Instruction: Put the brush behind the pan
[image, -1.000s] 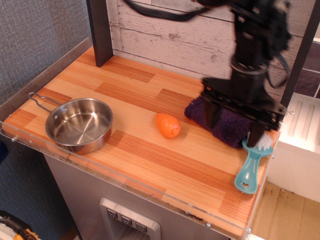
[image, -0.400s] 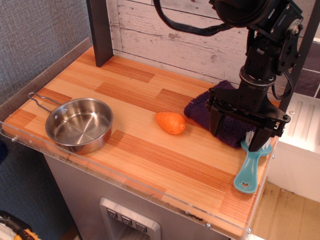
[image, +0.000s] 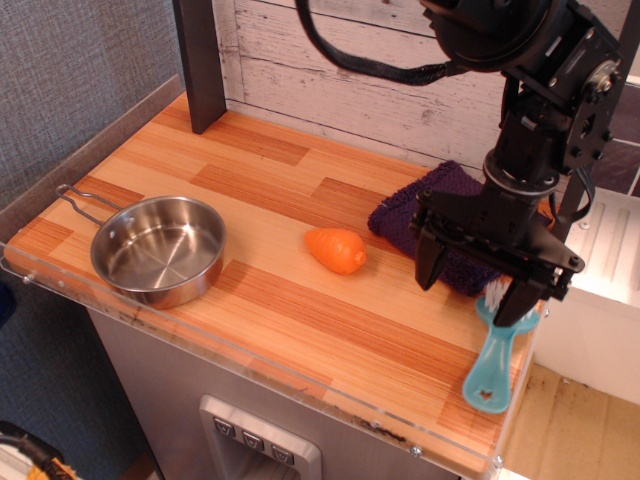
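The teal brush (image: 494, 362) lies near the table's front right corner, with its white bristles toward the back and its star-cutout end toward the front edge. My gripper (image: 474, 284) hangs open just over the bristle end. Its right finger (image: 517, 301) is at the bristles and its left finger (image: 428, 262) stands well to the left over bare wood. The shiny steel pan (image: 158, 249) with its wire loop handle sits at the front left, far from the gripper.
An orange carrot toy (image: 337, 250) lies mid-table between pan and gripper. A purple cloth (image: 420, 214) lies under the arm at the back right. A dark post (image: 200, 62) stands at the back left. A clear rim (image: 250, 362) runs along the table's front edge.
My gripper has moved forward and lower toward the brush's bristle end. The brush has slid a little toward the front edge. The carrot has shifted slightly.
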